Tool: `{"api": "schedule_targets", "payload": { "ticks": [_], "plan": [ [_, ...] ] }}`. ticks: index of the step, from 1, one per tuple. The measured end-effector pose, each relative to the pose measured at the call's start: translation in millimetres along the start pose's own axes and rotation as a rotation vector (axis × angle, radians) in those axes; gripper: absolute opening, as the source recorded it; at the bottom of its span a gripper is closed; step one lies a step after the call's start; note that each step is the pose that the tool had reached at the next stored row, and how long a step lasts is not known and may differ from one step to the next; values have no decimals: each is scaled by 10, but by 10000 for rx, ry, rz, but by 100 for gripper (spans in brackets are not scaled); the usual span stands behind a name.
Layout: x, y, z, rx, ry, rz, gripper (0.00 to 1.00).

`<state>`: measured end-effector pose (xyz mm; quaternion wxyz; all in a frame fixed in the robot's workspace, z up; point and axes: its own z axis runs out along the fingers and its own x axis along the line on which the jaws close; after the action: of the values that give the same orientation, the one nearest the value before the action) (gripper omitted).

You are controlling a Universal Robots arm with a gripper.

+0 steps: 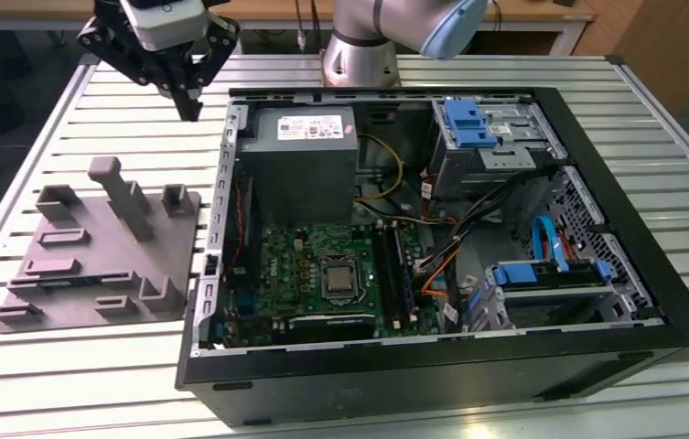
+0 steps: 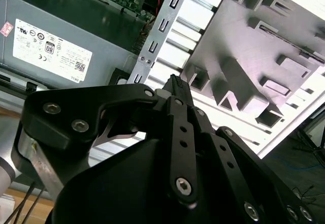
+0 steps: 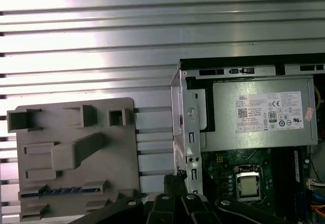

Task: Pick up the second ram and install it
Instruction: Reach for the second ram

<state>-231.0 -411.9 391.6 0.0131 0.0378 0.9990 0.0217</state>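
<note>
With fingers closed on nothing, the gripper (image 1: pixel 189 112) hangs at eleven o'clock in the exterior view; the second ram (image 1: pixel 61 282) lies unpicked in the fixture (image 1: pixel 76 251) at nine o'clock.

Robotics lab or test workshop. Shown by: slatted aluminium bench (image 1: pixel 76 384); robot arm (image 1: pixel 362 50) mounted on it; opened desktop computer (image 1: pixel 637 352) lying flat; grey parts holder (image 1: pixel 88 256) beside it; wooden desks (image 1: pixel 527 14) behind.
</note>
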Motion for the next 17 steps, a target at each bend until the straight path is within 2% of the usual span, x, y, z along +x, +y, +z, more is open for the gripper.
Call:
{"api": "schedule_targets", "payload": {
  "ticks": [8, 17],
  "plan": [
    [64, -53, -1, 1, 1, 1, 11],
    [105, -81, 0, 1, 0, 0, 11]
  ]
}}
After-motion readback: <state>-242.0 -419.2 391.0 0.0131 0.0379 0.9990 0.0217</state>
